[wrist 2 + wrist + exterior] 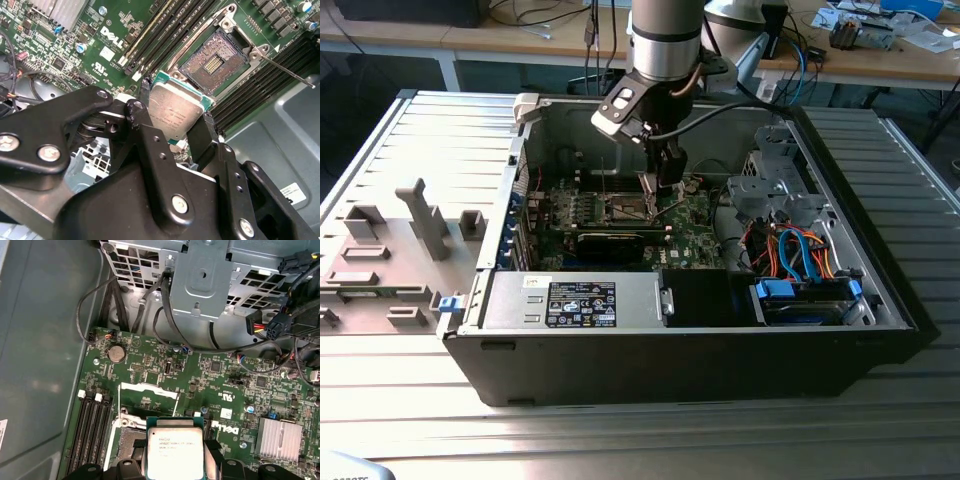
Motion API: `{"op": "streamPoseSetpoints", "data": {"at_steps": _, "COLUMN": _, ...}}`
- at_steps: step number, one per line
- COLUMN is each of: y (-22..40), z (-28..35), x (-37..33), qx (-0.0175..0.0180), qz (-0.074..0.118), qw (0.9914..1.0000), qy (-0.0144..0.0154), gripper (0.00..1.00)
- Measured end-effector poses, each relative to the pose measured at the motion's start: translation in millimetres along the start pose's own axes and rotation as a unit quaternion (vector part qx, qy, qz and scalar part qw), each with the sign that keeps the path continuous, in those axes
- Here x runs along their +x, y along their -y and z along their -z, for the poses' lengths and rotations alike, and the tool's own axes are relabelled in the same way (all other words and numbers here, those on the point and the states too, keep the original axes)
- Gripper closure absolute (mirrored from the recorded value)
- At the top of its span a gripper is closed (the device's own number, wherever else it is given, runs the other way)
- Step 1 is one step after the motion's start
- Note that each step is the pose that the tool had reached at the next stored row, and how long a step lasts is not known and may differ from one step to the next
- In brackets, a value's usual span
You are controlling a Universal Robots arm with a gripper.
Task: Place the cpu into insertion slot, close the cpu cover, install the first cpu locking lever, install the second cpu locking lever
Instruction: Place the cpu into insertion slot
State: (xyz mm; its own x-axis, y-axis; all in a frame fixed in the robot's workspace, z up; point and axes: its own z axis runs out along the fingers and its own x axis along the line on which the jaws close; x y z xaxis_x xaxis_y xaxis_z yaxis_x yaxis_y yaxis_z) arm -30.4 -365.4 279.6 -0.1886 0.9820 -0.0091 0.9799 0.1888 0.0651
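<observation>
Clamping the cpu (175, 107) by two opposite edges with black fingers (146, 137), closed only to the chip's width. Hangs tilted above the green motherboard (705, 215), silver top toward the wrist cameras, just beside the insertion slot (216, 60) and not yet in it. Leaves the slot bare, with the cpu cover (148, 391) swung up off it and a thin lever (287, 75) standing free. Sits inside an open computer case (670, 360) lying on a ribbed grey metal tabletop (620, 440), grey fixture blocks (425, 215) to the exterior view's left. Backs onto wooden benches (880, 65) strewn with cables.
</observation>
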Motion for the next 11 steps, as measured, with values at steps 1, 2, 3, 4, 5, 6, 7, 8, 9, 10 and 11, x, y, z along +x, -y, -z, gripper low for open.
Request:
{"op": "streamPoseSetpoints", "data": {"at_steps": 1, "y": 0.0, "z": -0.1, "x": 0.0, "qx": 0.0, "qz": -0.001, "qw": 1.0, "qy": 0.0001, "gripper": 0.46}}
{"op": "streamPoseSetpoints", "data": {"at_steps": 2, "y": 0.0, "z": -0.1, "x": 0.0, "qx": 0.0, "qz": -0.003, "qw": 1.0, "qy": 0.0002, "gripper": 0.46}}
{"op": "streamPoseSetpoints", "data": {"at_steps": 3, "y": 0.0, "z": -0.2, "x": 0.0, "qx": 0.0, "qz": -0.004, "qw": 0.99999, "qy": 0.0003, "gripper": 0.46}}
{"op": "streamPoseSetpoints", "data": {"at_steps": 4, "y": 0.0, "z": -0.3, "x": 0.0, "qx": 0.0, "qz": -0.006, "qw": 0.99998, "qy": 0.0004, "gripper": 0.46}}
{"op": "streamPoseSetpoints", "data": {"at_steps": 5, "y": 0.0, "z": -0.3, "x": 0.0, "qx": 0.0001, "qz": -0.008, "qw": 0.99997, "qy": 0.0005, "gripper": 0.46}}
{"op": "streamPoseSetpoints", "data": {"at_steps": 6, "y": 0.0, "z": -0.5, "x": 0.0, "qx": 0.0001, "qz": -0.01, "qw": 0.99994, "qy": 0.0007, "gripper": 0.46}}
{"op": "streamPoseSetpoints", "data": {"at_steps": 7, "y": 0.0, "z": -0.6, "x": 0.0, "qx": 0.0001, "qz": -0.012, "qw": 0.99992, "qy": 0.0008, "gripper": 0.46}}
{"op": "streamPoseSetpoints", "data": {"at_steps": 8, "y": 0.0, "z": -0.7, "x": 0.0, "qx": 0.0001, "qz": -0.013, "qw": 0.99991, "qy": 0.0008, "gripper": 0.46}}
{"op": "streamPoseSetpoints", "data": {"at_steps": 9, "y": 0.1, "z": -0.7, "x": 0.0, "qx": 0.0001, "qz": -0.016, "qw": 0.99988, "qy": 0.001, "gripper": 0.46}}
{"op": "streamPoseSetpoints", "data": {"at_steps": 10, "y": 0.1, "z": -0.8, "x": 0.0, "qx": 0.0002, "qz": -0.018, "qw": 0.99984, "qy": 0.0012, "gripper": 0.46}}
{"op": "streamPoseSetpoints", "data": {"at_steps": 11, "y": 0.1, "z": -0.9, "x": 0.0, "qx": 0.0002, "qz": -0.02, "qw": 0.9998, "qy": 0.0013, "gripper": 0.46}}
